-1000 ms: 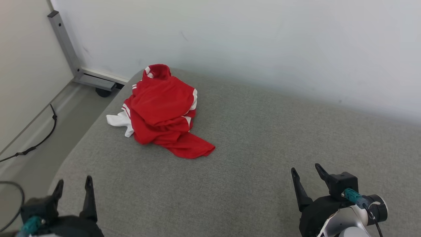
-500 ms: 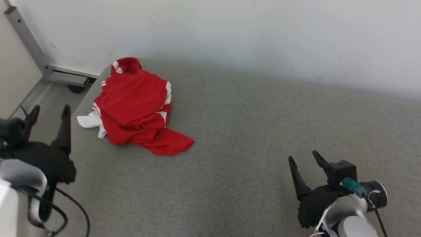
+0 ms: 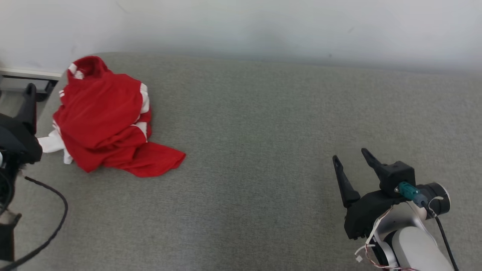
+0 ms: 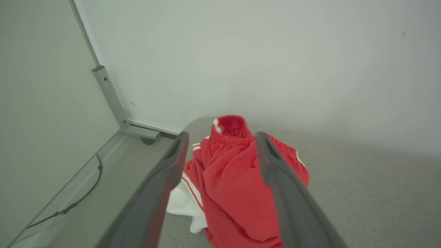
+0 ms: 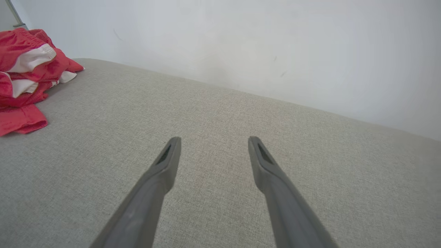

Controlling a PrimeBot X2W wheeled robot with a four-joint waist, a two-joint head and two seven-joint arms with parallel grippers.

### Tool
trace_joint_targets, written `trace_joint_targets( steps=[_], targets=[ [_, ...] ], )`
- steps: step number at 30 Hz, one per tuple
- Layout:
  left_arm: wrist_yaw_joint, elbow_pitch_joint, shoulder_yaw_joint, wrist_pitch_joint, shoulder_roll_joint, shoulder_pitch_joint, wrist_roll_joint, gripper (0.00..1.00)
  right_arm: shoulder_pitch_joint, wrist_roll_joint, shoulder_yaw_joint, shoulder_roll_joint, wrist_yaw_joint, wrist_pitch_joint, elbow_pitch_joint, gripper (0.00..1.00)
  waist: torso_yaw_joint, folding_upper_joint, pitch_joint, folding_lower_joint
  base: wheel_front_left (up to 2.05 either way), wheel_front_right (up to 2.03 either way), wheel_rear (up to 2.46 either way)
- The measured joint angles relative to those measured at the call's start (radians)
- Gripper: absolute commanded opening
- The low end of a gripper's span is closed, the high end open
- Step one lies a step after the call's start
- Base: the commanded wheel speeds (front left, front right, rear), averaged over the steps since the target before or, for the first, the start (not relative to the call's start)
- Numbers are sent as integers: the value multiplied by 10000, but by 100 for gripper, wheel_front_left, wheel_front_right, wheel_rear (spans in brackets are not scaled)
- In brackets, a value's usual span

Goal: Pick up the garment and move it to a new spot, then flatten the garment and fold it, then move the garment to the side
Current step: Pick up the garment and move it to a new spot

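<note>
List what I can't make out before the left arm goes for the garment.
- Garment: head view, its own folds hide hems and layering.
- Garment's near edge: left wrist view, left gripper's fingers and the bottom edge cover it.
- Left gripper's second finger: head view, left edge cuts it off.

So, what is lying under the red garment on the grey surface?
The red garment lies crumpled on the grey fabric surface. White cloth sticks out from beneath its left edge. Anything else under the heap is covered.
</note>
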Motion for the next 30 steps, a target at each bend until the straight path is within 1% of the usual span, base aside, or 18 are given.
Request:
trace_joint_targets(
  steps=[12,16,21,22,23,24,30],
  targets=[
    [-86,2249,-98,1260,322,-1116,-188,100,-328,0,-75,-79,2,163,-109,100,-902,0,922,1,0,0,0],
    [-98,3070,-336,1881,301,-1452,-274,100,-335,0,-142,-142,2,165,-127,100,-1058,1,1209,0,0,0,0],
    [-171,3956,-662,2792,226,-1477,-318,100,-569,0,-138,-169,2,178,-102,100,-1114,1,1426,0,0,0,0],
    [-173,4065,-752,2915,240,-1479,-305,72,-618,0,-132,-171,2,192,-86,100,-1109,1,1436,0,0,0,0],
    [-173,4155,-792,3009,242,-1507,-299,39,-665,0,-130,-173,2,213,-73,100,-1101,1,1441,0,0,0,0],
    [-174,4255,-909,3133,265,-1568,-280,0,-696,0,-128,-173,2,221,-73,100,-1092,1,1444,0,0,0,0],
    [-182,4533,-1218,3294,253,-2007,-265,0,-702,0,-90,-174,2,242,52,100,-1027,1,1382,-1,0,0,0]
  ],
)
